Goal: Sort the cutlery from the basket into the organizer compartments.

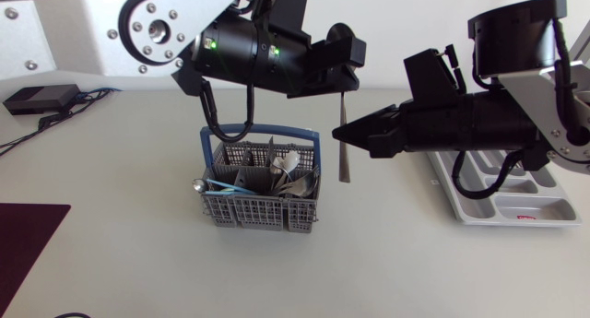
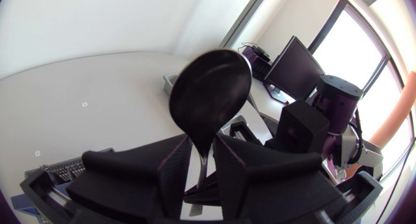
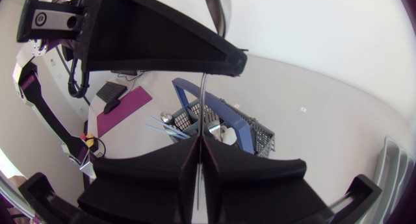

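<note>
A spoon [image 1: 346, 161] hangs upright in mid-air right of the basket, bowl up, handle down. My left gripper [image 1: 343, 83] is around its neck from the left. In the left wrist view the bowl [image 2: 211, 94] stands ahead of the fingers [image 2: 175, 165], which stand slightly apart with the thin neck between them. My right gripper [image 1: 339, 134] comes in from the right and is shut on the handle's middle. In the right wrist view the handle [image 3: 203, 94] runs straight up out of its closed fingers [image 3: 169, 162]. The grey basket [image 1: 263, 212] with a blue handle holds several more pieces of cutlery.
The grey organizer [image 1: 516, 207] lies at the right edge, partly under my right arm. A dark mat [image 1: 28, 235] covers the near left corner, and a black adapter [image 1: 37, 99] with cables lies at the far left. The basket [image 3: 260, 136] is below the right gripper.
</note>
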